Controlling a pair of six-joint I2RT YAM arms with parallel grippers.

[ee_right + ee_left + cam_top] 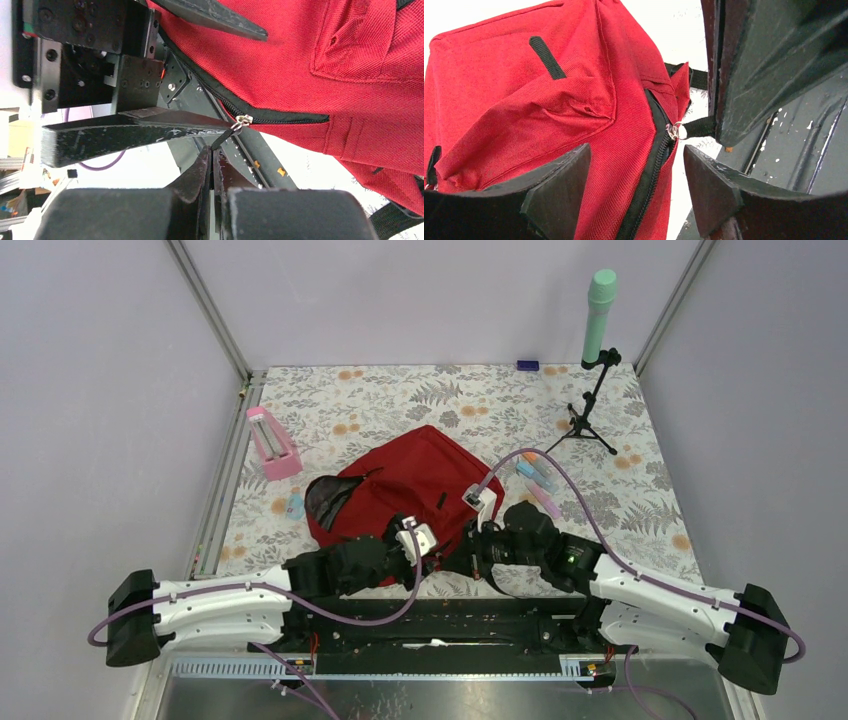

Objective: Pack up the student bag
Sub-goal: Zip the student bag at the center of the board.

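The student bag point(410, 480), a big red backpack, lies in the middle of the floral cloth, its dark mesh side pocket facing left. My right gripper point(211, 152) is shut on the black pull tab point(224, 137) of the zipper slider point(244, 120) at the bag's near edge. My left gripper point(634, 165) is open, its two fingers astride the red fabric and the black zipper point(656, 160) just below the slider point(674, 131). In the top view both grippers meet at the bag's near side, left gripper point(415, 540) and right gripper point(482, 538).
A small pink case point(272, 443) stands left of the bag. Several pastel pens point(540, 478) lie to its right. A black tripod point(590, 415) carries a green cylinder point(599, 310) at the back right. A small pale item point(295, 506) lies near the bag's mesh pocket.
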